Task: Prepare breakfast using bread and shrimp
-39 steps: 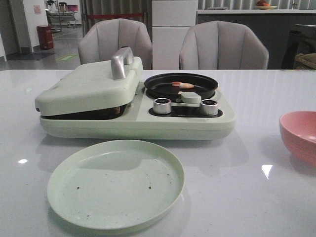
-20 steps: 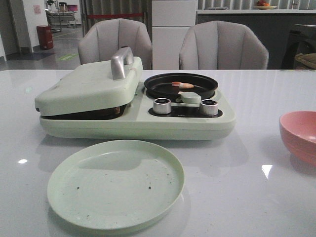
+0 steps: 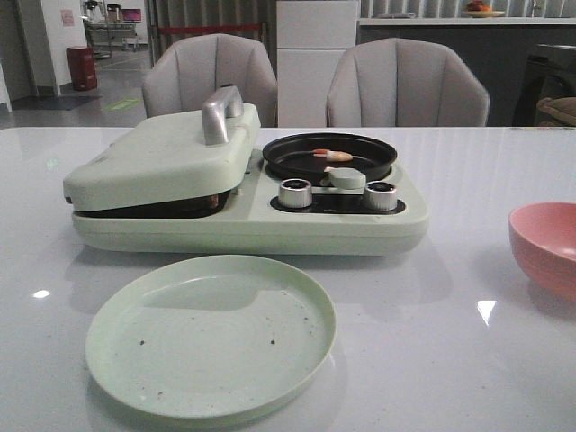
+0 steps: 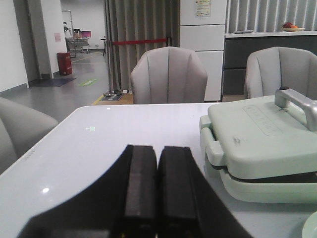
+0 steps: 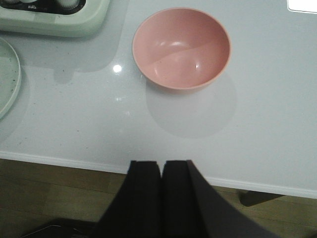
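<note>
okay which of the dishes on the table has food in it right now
The black round pan on the cooker, holding the shrimp. The pale green plate in front and the pink bowl hold no food.

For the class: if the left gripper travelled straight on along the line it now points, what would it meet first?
Probably nothing close. The left gripper, shut, points low over bare table toward a grey chair beyond the far edge. The green breakfast maker lies to one side of that line. Depth is unclear, so it might graze the table first.
</note>
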### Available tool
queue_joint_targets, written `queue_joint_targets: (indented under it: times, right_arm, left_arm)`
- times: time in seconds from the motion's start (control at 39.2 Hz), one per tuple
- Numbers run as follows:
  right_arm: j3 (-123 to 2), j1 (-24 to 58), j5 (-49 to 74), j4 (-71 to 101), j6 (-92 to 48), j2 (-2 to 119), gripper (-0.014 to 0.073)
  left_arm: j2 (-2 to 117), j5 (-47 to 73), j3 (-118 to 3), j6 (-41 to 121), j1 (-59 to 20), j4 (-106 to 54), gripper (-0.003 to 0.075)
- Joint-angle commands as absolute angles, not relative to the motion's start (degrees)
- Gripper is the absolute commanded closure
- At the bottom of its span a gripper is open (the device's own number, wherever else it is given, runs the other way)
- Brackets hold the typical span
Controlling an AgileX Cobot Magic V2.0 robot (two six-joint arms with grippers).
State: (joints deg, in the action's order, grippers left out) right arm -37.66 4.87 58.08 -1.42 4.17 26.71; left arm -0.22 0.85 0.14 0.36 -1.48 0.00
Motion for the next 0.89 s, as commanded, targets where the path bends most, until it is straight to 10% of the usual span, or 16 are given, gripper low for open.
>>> queue_joint_targets:
  times: [0.0,0.87]
  right_arm:
    - [-39.01,5.00,54.44,-1.42,4.17,27.10,0.0578]
    - [-38.75,4.44,54.44,-1.28,4.17,26.10,0.0578]
  left_arm:
    - [-1.42,-4.49,0.52,0.00,-2.50,0.00,0.0619]
    - [-1.42,-4.49,0.52,0.00,-2.50,0.00,0.0619]
